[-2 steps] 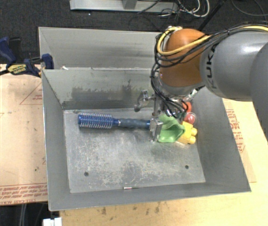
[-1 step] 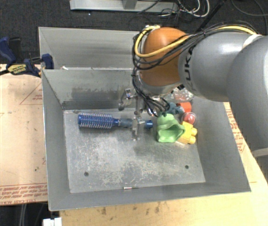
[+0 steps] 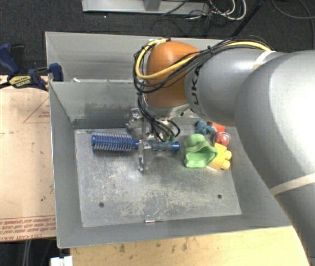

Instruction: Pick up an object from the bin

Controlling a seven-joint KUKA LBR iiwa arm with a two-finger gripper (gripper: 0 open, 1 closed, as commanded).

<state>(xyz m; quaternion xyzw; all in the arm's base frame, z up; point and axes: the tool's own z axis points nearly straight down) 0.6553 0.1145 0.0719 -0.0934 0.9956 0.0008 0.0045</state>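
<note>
A blue hairbrush (image 3: pixel 113 142) lies across the back of the bin floor, bristled head to the left and handle pointing right. My gripper (image 3: pixel 141 160) hangs straight down over the brush, right where the head meets the handle, its tip close to the bin floor just in front of the brush. Whether it touches the brush is not clear. A green soft lump (image 3: pixel 197 152) sits just right of the handle's end.
At the bin's right side, beside the green lump, lie a yellow toy (image 3: pixel 223 158), a red-orange ball (image 3: pixel 222 139) and a teal piece (image 3: pixel 204 127). The arm and its orange cover hang over the back right of the bin.
</note>
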